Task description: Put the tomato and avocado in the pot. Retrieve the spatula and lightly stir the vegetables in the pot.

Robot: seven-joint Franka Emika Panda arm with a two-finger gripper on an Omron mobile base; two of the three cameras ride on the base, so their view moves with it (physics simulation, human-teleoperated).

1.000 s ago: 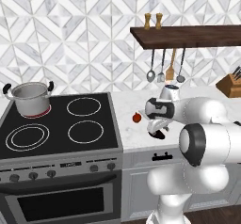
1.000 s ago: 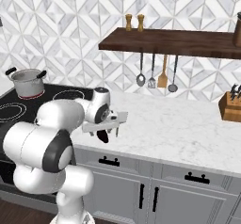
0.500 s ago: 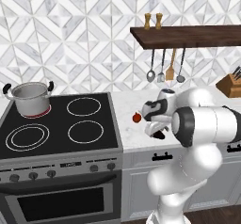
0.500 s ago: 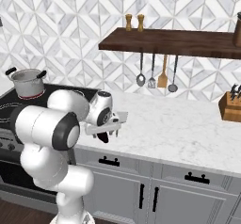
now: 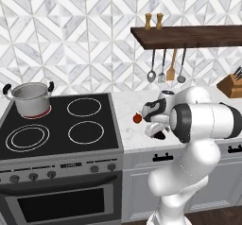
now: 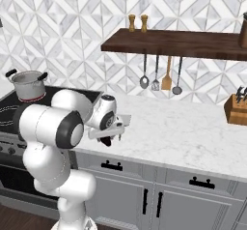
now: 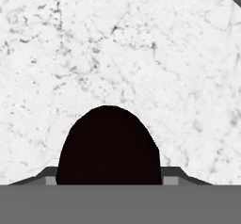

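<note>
Closing on the avocado (image 7: 108,145), first pick of the task.
Seated between the narrowing gripper (image 7: 108,180) jaws on the marble counter (image 7: 117,53); firm hold not confirmed. Next: clamp, lift, carry toward 10 o'clock to the pot (image 5: 31,98). Tomato (image 5: 137,118) beside the wrist.

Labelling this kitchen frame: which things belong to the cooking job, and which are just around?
Job:
pot
tomato
avocado
spatula
end effector

Just around:
ladles
wooden turner
knife block
shakers
</note>
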